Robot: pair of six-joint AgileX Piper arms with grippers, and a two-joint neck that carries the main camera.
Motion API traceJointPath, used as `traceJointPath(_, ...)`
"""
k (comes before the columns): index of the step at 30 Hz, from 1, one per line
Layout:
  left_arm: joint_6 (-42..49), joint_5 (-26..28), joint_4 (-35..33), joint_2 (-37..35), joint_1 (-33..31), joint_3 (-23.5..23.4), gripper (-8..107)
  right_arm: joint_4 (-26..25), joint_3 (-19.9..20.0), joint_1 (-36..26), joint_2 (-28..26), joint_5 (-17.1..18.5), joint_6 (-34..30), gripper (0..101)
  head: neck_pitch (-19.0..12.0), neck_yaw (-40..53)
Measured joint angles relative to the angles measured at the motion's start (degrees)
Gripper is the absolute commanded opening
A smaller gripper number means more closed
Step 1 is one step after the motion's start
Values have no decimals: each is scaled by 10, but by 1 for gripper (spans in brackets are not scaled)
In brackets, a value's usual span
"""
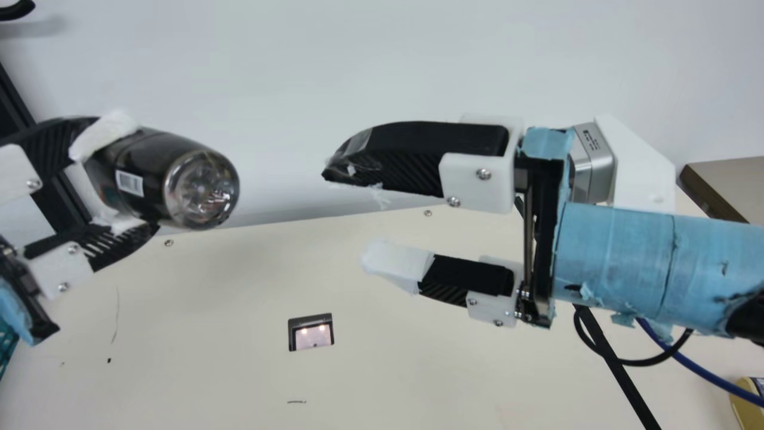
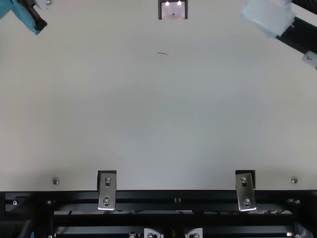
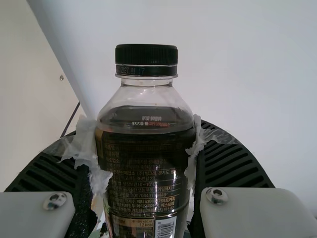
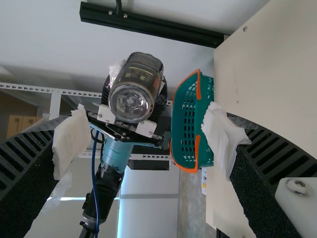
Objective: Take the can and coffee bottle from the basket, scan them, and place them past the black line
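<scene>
My left gripper (image 1: 138,174) has its fingers closed round the bottle (image 1: 170,179) above the desk (image 1: 209,298); the base points toward my right gripper (image 1: 352,213), whose fingers are apart and hold nothing; what looks like the can (image 1: 749,403) is past the black line (image 1: 624,376); a misaligned handover could knock the bottle askew; torn padding (image 3: 84,146) could let it slip; a tilted barcode (image 1: 129,183) could miss the scanner (image 1: 311,332).

The coffee bottle's (image 1: 143,173) cap is hidden behind its body in the main view, where the left edge cuts off most of the basket (image 1: 6,346) and the right edge a yellowish item (image 1: 744,407). The top view's far edge crops the scanner (image 2: 173,12).
</scene>
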Motion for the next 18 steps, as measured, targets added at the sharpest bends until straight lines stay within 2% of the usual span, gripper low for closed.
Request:
traceJointPath(4, 0, 0, 0, 0, 0, 0, 10, 3, -1, 1, 3, 0, 4, 101, 0, 0)
traceJointPath(10, 0, 0, 0, 0, 0, 0, 10, 74, -1, 26, 30, -1, 26, 101, 0, 0)
traceJointPath(15, 0, 0, 0, 0, 0, 0, 10, 148, -14, 65, 73, -17, 44, 101, 3, 0)
traceJointPath(18, 0, 0, 0, 0, 0, 0, 10, 149, -13, 74, 82, -24, 48, 101, 0, 0)
